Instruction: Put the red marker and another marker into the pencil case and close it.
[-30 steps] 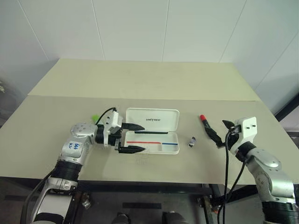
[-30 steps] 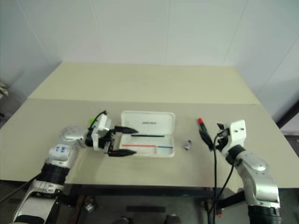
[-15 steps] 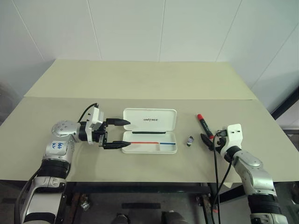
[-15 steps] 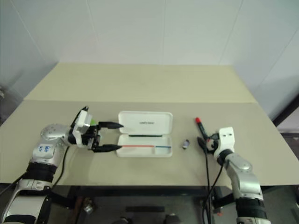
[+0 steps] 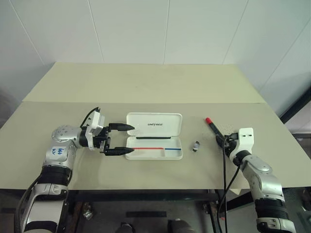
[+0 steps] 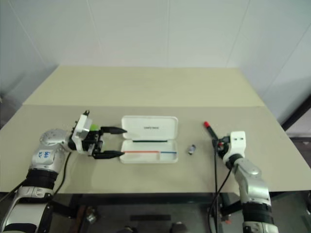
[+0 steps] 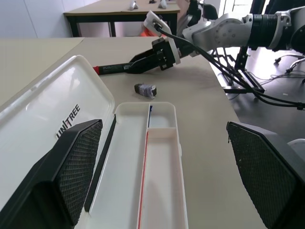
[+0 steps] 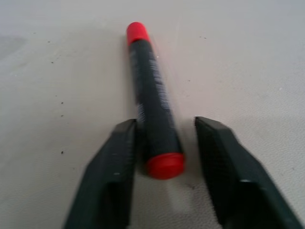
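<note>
The pencil case (image 5: 154, 125) lies open mid-table, lid flat behind the tray (image 7: 159, 157), with a black bar and red and blue stripes inside. My left gripper (image 5: 130, 139) is open wide at the case's left end, holding nothing. Behind its wrist a bit of the light green marker (image 6: 92, 128) shows on the table. The red marker (image 5: 212, 126) lies on the table right of the case. My right gripper (image 5: 221, 140) is open around its near end, red cap (image 8: 137, 29) pointing away; the fingers (image 8: 114, 162) stand either side of the barrel (image 8: 152, 95).
A small grey-black piece (image 5: 196, 145) lies between the case and the red marker. A seam (image 5: 146, 102) crosses the table behind the case. The table's front edge (image 5: 160, 188) runs close below both arms. A black cable (image 5: 224, 170) hangs from the right wrist.
My right gripper came down and forward onto the red marker and its fingers stand open around it. My left gripper drew back left from over the case tray, still open.
</note>
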